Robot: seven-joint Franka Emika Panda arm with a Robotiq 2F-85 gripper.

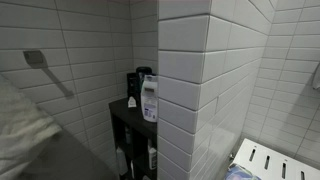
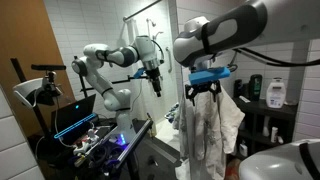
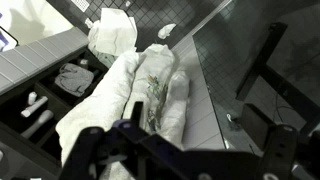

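Hanging below the gripper (image 2: 203,92), the towel (image 2: 212,135) falls in loose white folds, near the shelf (image 1: 128,112) but clear of it. The fingers appear spread wide apart, pinching nothing. The wrist view shows the cloth beyond them, mostly toward the left one. The gripper is judged wide open, with no fabric taken.

Risks:
- **Slipping:** The towel could slip free if the pinch eases or the arm jerks, since its whole weight hangs from that one bunch.
- **Bottles:** The lower folds hang loose and could brush the bottles (image 1: 149,98) on the shelf and tip them, should the arm carry it that way.
- **Tiled corner:** The corner (image 1: 185,90) beside the shelf could drag on the cloth.

Not verifiable:
- **Lower end:** The towel runs off the bottom edge of an exterior view.
- **Pale blur:** A blur (image 1: 18,125) well away from the shelf may be the same towel; this cannot be told.
- **Second cloth:** A white cloth (image 3: 112,30) beyond the towel in the wrist view is too blurred to identify.
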